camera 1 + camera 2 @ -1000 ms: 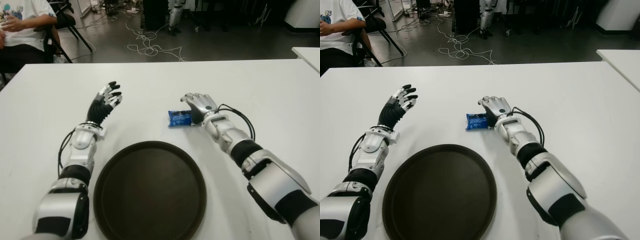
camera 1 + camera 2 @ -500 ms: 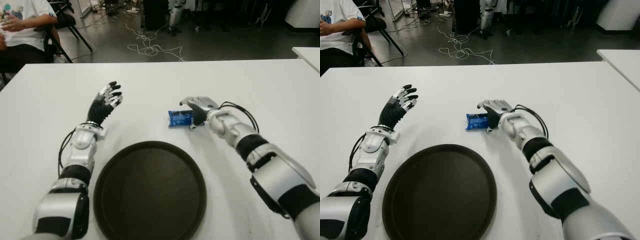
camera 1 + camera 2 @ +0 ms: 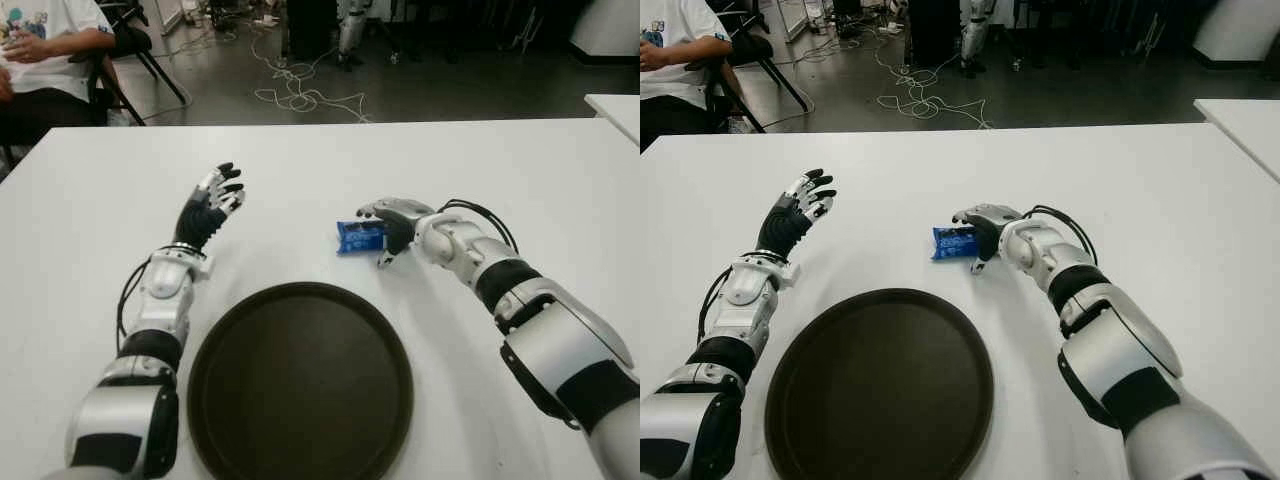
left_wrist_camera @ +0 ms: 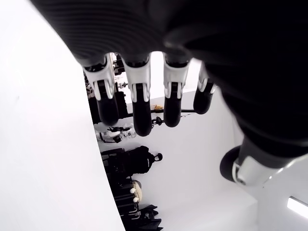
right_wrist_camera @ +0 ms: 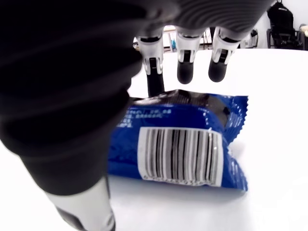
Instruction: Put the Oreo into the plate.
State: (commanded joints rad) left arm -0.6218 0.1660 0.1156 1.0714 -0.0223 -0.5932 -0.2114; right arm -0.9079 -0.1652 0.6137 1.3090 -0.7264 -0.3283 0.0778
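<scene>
The right hand [image 3: 392, 228] reaches palm-down over the Oreo [image 3: 359, 237], fingers arched around it but not clamped, while the left hand [image 3: 212, 206] hovers upright, fingers spread.

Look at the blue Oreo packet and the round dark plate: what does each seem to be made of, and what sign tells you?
Oreo packet: probably thin glossy plastic film; it wrinkles, has a crimped zigzag edge and a printed barcode. The right robot hand is over it.

Plate: maybe plastic, perhaps coated metal; dark brown, matte, with a raised rim. The look leaves it open.
</scene>
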